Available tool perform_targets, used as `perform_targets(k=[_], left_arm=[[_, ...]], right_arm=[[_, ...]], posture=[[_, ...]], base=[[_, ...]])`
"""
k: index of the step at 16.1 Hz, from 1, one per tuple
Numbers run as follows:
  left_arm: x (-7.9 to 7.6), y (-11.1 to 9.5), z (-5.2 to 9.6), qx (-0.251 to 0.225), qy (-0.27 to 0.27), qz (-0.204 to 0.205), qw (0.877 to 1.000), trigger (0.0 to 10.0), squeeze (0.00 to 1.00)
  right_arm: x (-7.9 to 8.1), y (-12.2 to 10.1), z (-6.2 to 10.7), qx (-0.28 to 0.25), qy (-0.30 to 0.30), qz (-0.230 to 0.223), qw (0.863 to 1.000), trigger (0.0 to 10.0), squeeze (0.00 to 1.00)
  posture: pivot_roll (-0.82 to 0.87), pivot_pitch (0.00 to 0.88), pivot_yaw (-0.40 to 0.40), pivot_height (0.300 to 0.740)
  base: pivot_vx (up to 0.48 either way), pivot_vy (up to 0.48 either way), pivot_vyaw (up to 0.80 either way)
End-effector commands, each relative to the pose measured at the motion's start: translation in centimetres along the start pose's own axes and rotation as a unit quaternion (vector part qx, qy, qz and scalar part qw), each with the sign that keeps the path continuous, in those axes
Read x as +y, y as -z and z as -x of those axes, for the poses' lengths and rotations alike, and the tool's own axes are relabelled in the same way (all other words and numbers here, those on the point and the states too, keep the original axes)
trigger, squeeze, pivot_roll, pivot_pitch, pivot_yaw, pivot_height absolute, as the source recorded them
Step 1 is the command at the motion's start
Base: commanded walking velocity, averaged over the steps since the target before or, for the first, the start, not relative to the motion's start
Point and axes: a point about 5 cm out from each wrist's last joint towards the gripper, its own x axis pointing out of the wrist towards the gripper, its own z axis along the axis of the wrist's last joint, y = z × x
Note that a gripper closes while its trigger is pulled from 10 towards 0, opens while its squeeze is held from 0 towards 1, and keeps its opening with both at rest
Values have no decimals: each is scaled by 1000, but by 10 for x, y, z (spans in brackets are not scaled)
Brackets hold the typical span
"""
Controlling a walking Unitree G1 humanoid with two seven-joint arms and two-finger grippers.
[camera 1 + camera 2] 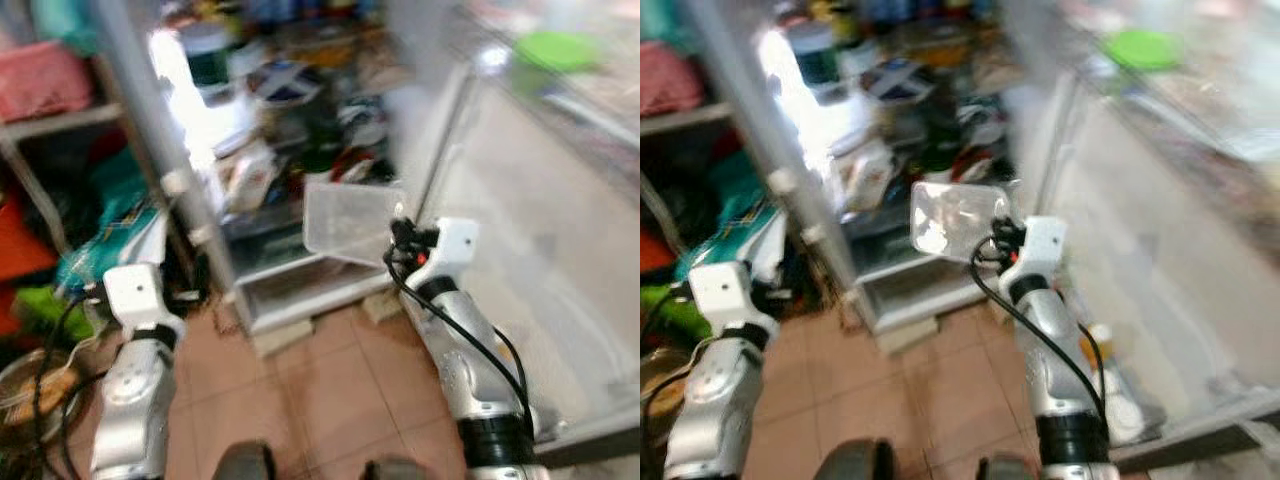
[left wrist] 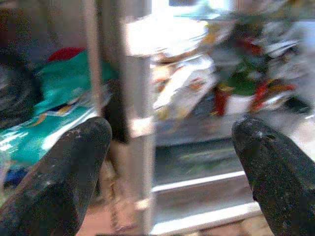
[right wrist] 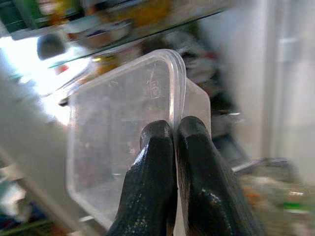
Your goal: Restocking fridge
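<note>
Fridge (image 1: 300,290) stands open in front of the robot, its lit shelves crowded with blurred packets and jars, and its door (image 1: 540,230) is swung out to the right side of it. Left of the fridge is a rack (image 1: 50,120) with coloured bags. A clear plastic container (image 3: 123,142) is held up before the lower fridge shelves; the right gripper (image 3: 174,130) pinches its rim with both fingers pressed together. The left gripper (image 2: 170,147), near the fridge's left edge, has its 2 fingers spread wide and holds nothing.
</note>
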Motion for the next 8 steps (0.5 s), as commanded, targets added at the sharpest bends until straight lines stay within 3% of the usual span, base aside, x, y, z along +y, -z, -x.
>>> perform_targets(k=[1, 8], left_arm=[[5, 2, 2, 5, -4, -8, 1000, 10000, 0], [5, 3, 1, 7, -6, -3, 1000, 10000, 0]], right_arm=[[-1, -4, -2, -7, 4, 3, 1000, 10000, 0], [-3, -1, -1, 3, 2, -4, 1000, 10000, 0]], posture=[[102, 104, 19, 740], [101, 105, 20, 740]], base=[[371, 0, 0], [357, 0, 0]])
